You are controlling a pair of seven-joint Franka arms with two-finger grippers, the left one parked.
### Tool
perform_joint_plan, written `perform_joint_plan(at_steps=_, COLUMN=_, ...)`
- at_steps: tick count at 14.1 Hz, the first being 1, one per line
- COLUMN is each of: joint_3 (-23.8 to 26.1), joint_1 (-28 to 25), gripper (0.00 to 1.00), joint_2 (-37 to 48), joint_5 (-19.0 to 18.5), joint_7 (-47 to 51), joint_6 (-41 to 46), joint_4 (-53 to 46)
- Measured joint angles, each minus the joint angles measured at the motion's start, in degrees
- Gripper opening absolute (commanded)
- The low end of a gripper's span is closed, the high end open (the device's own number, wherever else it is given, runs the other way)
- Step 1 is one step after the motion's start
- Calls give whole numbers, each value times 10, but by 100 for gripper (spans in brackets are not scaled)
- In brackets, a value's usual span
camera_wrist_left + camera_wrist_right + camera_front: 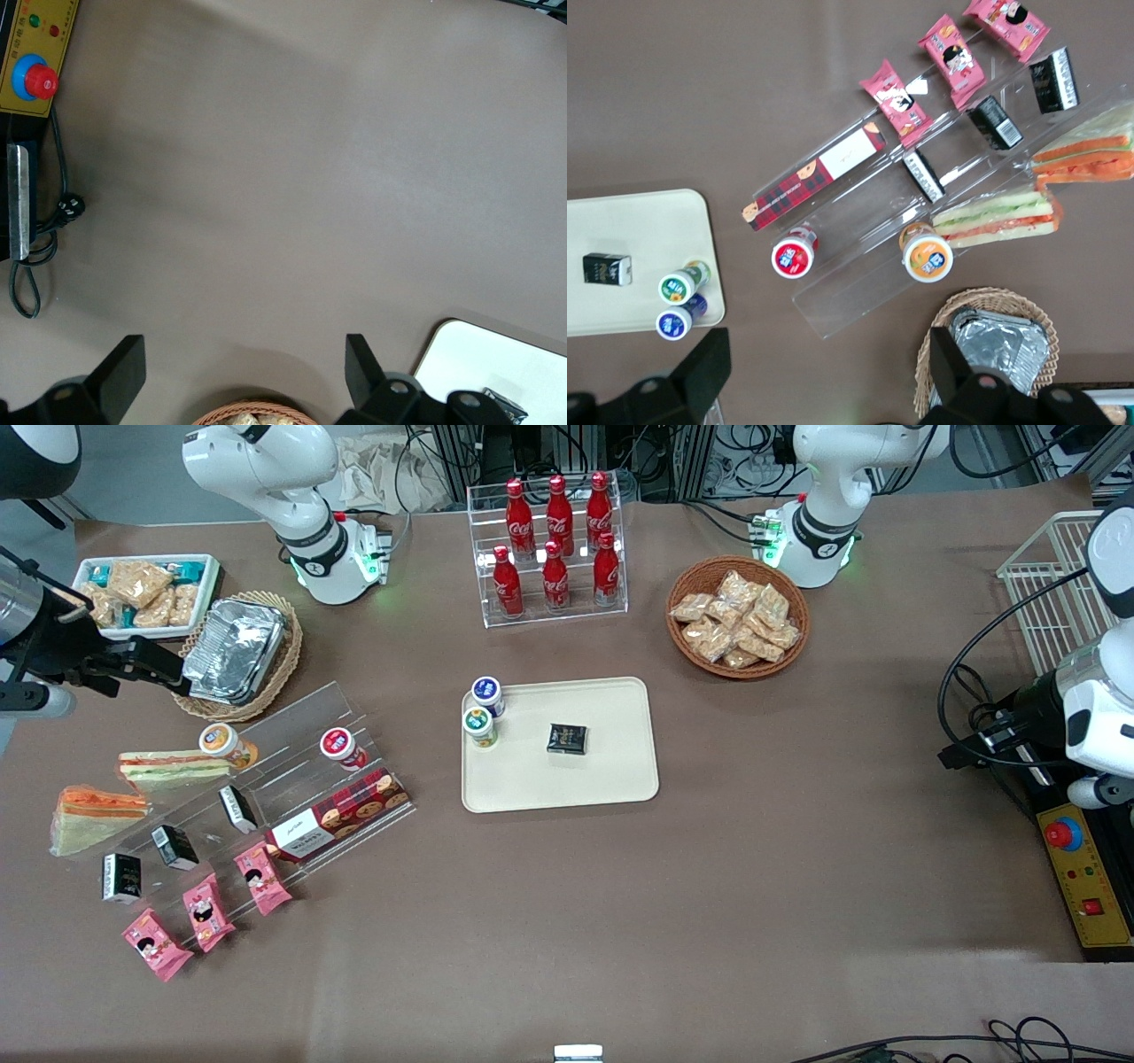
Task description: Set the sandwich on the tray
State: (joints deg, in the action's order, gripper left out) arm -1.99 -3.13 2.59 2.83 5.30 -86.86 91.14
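Note:
The sandwich (93, 815), a clear-wrapped wedge with a thick orange layer, lies on the end of the clear stepped rack; it also shows in the right wrist view (1090, 155). The cream tray (567, 784) lies mid-table and shows in the right wrist view (629, 230). It holds two small cups (483, 713) and a black packet (567, 739). My right gripper (164, 673) hangs high over the table's edge near the foil container, well away from the sandwich. In the right wrist view the gripper (828, 372) is open and empty.
A flatter pale sandwich (168, 769) lies on the clear rack (292, 779) with cups, black packets, a biscuit box and pink snack packs. A foil container (235, 651) sits in a wicker basket. A white snack bin (146, 593), a cola rack (554, 549) and a snack basket (737, 615) stand farther back.

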Motion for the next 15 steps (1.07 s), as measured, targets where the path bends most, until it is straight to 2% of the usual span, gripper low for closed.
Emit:
perform_joint_plan(at_steps=6, joint_3=0, joint_1=0, gripper=100, joint_2=-5, joint_5=-2, joint_7=0, joint_6=-12, joint_4=0)
perform_joint_plan(at_steps=9, joint_3=0, joint_1=0, gripper=100, joint_2=-9, joint_5=-37, joint_7=0, joint_6=-14, joint_4=0)
perform_joint_plan(at_steps=11, joint_3=-1, joint_1=3, gripper=100, joint_2=-13, joint_5=-45, joint_7=0, joint_6=-20, joint_4=0)
perform_joint_plan(at_steps=15, joint_3=-40, joint_1=13, gripper=100, joint_2=-24, joint_5=-46, joint_7=-1, joint_6=-27, joint_4=0)
